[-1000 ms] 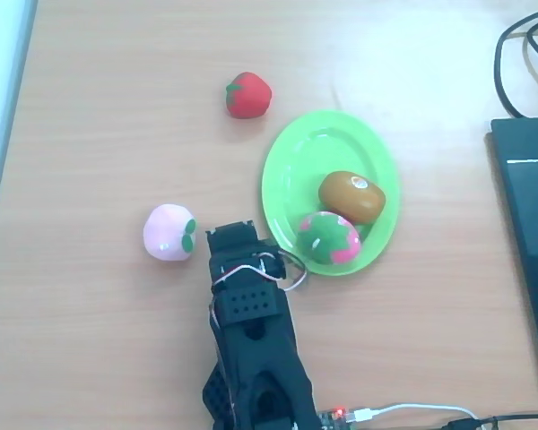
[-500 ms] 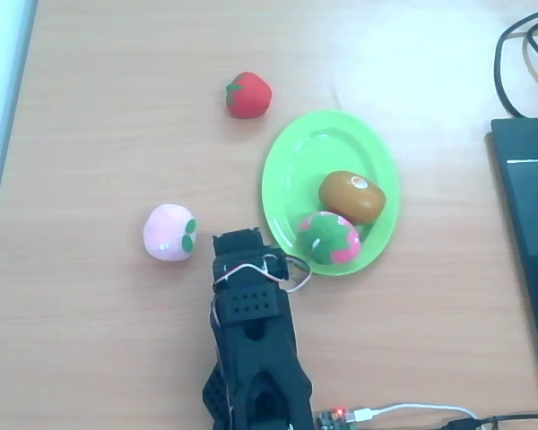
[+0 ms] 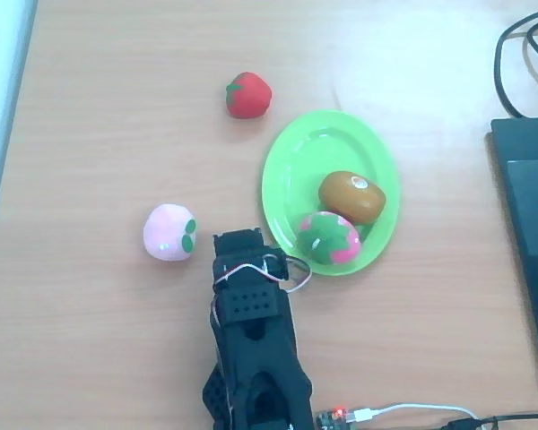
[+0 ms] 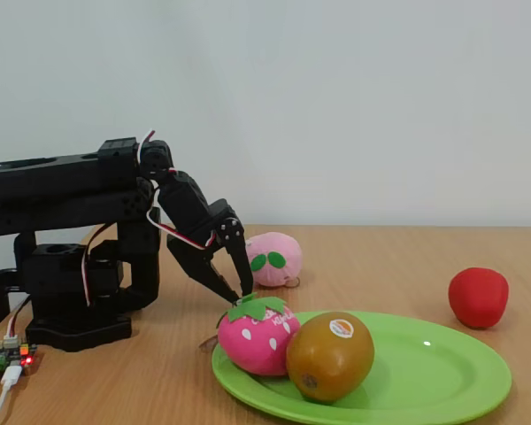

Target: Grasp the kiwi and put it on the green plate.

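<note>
On the green plate (image 3: 291,170), the kiwi (image 3: 352,196) lies sideways, pale spot up.

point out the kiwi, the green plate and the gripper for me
kiwi (image 3: 352,196), overhead view, on the middle of its brown body
green plate (image 3: 296,161), overhead view, on a bare part of its floor
gripper (image 4: 233,299), fixed view, midway between the fingertips

Red strawberry (image 3: 248,95) and pale pink ball (image 3: 169,232) rest on table (image 3: 117,134); pink-green strawberry (image 3: 327,238), black cables (image 3: 520,54) top right.
</note>
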Robot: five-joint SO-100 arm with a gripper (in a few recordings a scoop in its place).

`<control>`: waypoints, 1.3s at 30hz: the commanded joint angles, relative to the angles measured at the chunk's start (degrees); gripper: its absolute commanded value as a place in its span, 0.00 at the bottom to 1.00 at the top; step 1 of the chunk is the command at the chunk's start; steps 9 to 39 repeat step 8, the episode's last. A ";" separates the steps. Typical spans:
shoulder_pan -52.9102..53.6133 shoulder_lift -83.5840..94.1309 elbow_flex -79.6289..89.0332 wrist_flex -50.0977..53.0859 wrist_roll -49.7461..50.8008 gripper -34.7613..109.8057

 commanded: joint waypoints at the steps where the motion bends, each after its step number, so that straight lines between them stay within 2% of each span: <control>1: -0.70 1.23 0.26 0.26 -0.44 0.18; 39: -0.70 1.23 0.26 0.26 -0.62 0.18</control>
